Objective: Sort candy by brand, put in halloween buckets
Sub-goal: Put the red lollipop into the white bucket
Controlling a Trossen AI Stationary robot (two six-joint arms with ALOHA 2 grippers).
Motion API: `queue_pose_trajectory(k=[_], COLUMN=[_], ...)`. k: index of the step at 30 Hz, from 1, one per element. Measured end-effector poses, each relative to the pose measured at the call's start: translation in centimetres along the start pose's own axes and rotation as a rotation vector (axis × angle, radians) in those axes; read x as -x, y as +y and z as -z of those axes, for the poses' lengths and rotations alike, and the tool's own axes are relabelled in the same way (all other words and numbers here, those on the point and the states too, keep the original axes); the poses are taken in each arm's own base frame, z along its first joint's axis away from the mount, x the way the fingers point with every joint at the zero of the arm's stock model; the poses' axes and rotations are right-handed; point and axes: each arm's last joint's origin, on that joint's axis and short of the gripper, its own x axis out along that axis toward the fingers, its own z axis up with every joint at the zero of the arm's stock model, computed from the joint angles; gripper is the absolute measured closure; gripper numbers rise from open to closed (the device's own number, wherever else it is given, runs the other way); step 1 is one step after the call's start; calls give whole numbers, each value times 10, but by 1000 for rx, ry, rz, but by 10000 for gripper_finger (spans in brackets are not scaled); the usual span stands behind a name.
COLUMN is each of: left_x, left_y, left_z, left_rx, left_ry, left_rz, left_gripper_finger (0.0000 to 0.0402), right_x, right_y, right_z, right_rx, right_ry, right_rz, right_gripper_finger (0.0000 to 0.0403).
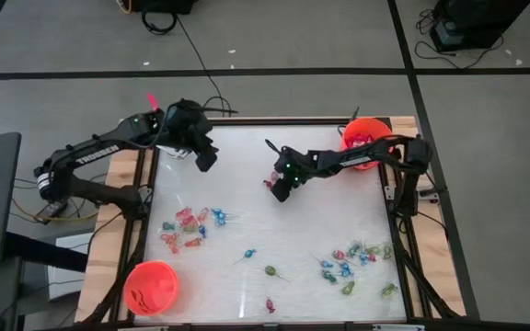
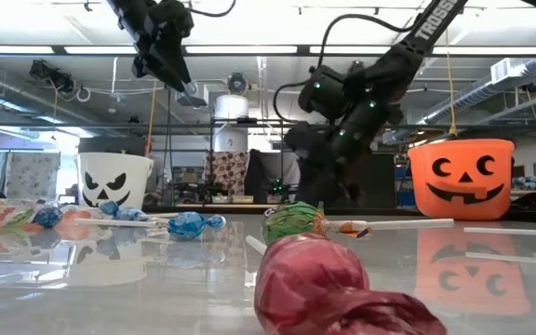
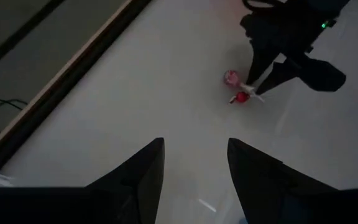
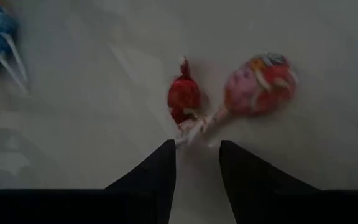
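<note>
Nearest candy: in the low view a dark red wrapped lollipop lies closest to the camera, a green one just behind it.
Left-side pile: red packets and blue lollipops lie clustered on the table near its left edge.
Right-side pile: blue and green pieces are scattered toward the right edge.
Right gripper: low over mid-table, fingers a little apart, tips right by the sticks of a pink lollipop and a small red lollipop; neither is gripped.
Left gripper: raised above the table's far left part, fingers apart and holding nothing.
Near orange bucket: at the front left corner.
Far orange bucket: at the back right corner, under the right arm.
White bucket: far left in the low view.
</note>
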Motion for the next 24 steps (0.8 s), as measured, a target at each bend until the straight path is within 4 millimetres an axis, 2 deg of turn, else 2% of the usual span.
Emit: queue_pose_trajectory(k=[4, 11, 15, 20, 24], left_x=[-1, -9, -17, -21, -22], left_y=[0, 0, 0, -1, -1], left_z=[1, -1, -2, -2, -2], left_rx=[5, 31, 48, 43, 39], left_ry=[10, 18, 46, 59, 60], left_rz=[-11, -47, -59, -58, -58], left_gripper_finger=[218, 218, 218, 218, 218], right_x=[-1, -5, -15, -18, -10], right_y=[0, -10, -18, -20, -16], right_z=[-4, -7, -4, -5, -11], right_rx=[-47, -186, -261, -263, -259], right_ry=[-17, -36, -14, -20, -51], right_rz=[-45, 5, 20, 24, 11], right_gripper_finger=[266, 272, 305, 384, 393])
